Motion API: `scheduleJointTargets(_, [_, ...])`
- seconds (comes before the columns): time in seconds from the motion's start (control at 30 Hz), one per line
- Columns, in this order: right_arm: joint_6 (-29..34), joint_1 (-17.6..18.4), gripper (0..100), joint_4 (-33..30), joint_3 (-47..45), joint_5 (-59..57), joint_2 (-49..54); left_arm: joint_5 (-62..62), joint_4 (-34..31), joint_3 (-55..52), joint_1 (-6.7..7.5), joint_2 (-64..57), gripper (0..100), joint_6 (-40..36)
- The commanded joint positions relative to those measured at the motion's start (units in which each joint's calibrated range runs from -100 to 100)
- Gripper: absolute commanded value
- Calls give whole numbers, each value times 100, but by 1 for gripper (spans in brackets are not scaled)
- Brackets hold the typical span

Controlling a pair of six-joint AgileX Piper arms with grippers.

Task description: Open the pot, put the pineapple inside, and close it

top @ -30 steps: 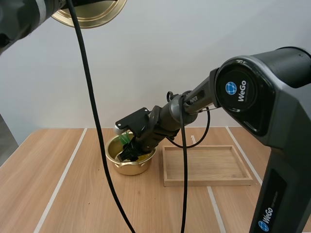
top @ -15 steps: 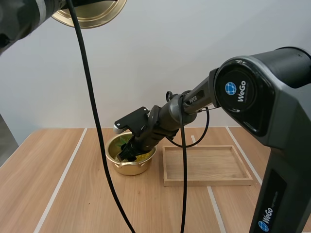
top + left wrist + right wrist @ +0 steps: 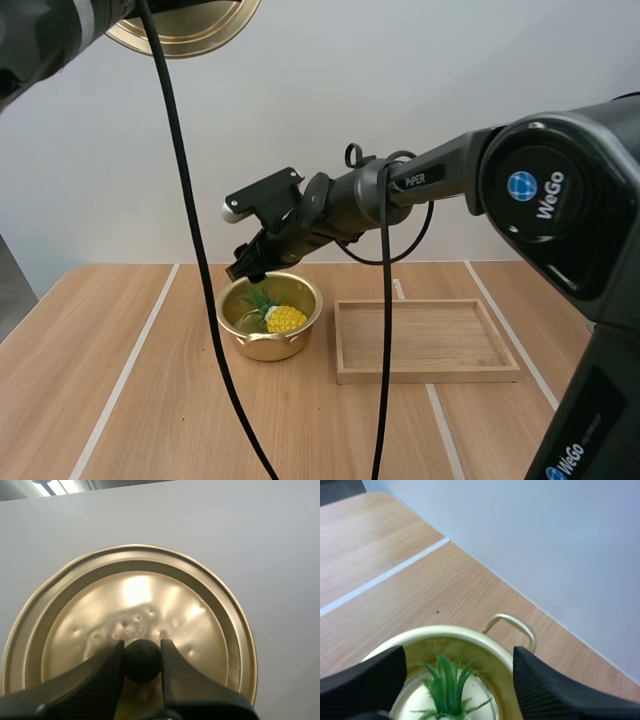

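Note:
A small gold pot [image 3: 265, 340] stands open on the wooden table, and a yellow pineapple [image 3: 282, 318] with green leaves lies inside it. My right gripper [image 3: 247, 266] hovers just above the pot's far rim, open and holding nothing. In the right wrist view its fingers [image 3: 542, 690] stand wide apart over the pineapple's leaves [image 3: 447, 682] and the pot's handle [image 3: 512, 625]. The gold lid [image 3: 185, 22] is held high up at the left. My left gripper [image 3: 142, 652] is shut on the lid's black knob [image 3: 142, 660], against the dented lid [image 3: 135, 615].
A shallow wooden tray [image 3: 427, 340] lies just right of the pot. Bare table spreads to the left of and in front of the pot. A plain wall stands close behind the table.
My right gripper has let go of the pineapple and lifted up and out of the pot toward the back. The pineapple now lies in the pot. The lid has stayed put.

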State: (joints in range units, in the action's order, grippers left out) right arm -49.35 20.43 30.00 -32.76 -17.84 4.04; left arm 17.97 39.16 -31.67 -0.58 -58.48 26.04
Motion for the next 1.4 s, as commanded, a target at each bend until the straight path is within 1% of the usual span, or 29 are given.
scheduleJointTargets(0.0, [12, -16, 100, 19, 46, -36, 215, -72, 92, -6, -3, -21, 0, -55])
scheduleJointTargets(0.13, [12, -202, 100, 19, 46, -150, 364, -72, 92, -6, -3, -21, 0, -55])
scheduleJointTargets(0.4, [105, -865, 100, 19, 46, -377, 968, -72, 92, -6, -3, -21, 0, -55])
scheduleJointTargets(0.53, [141, -1229, 100, 19, 46, -746, 1353, -72, 92, -6, -3, -21, 0, -55])
scheduleJointTargets(0.73, [275, -1899, 100, 19, 46, -1226, 2000, -72, 92, -6, -3, -21, 0, -55])
scheduleJointTargets(0.9, [541, -2447, 100, 19, 46, -1844, 2436, -72, 92, -6, -3, -21, 0, -55])
scheduleJointTargets(1.0, [574, -2678, 100, 19, 46, -2215, 2597, -72, 92, -6, -3, -21, 0, -55])
scheduleJointTargets(1.17, [587, -2933, 100, 10, 46, -2725, 2760, -72, 92, -6, -3, -21, 0, -55])
scheduleJointTargets(1.37, [747, -2961, 100, -18, 46, -2985, 2892, -72, 92, -6, -3, -21, 0, -55])
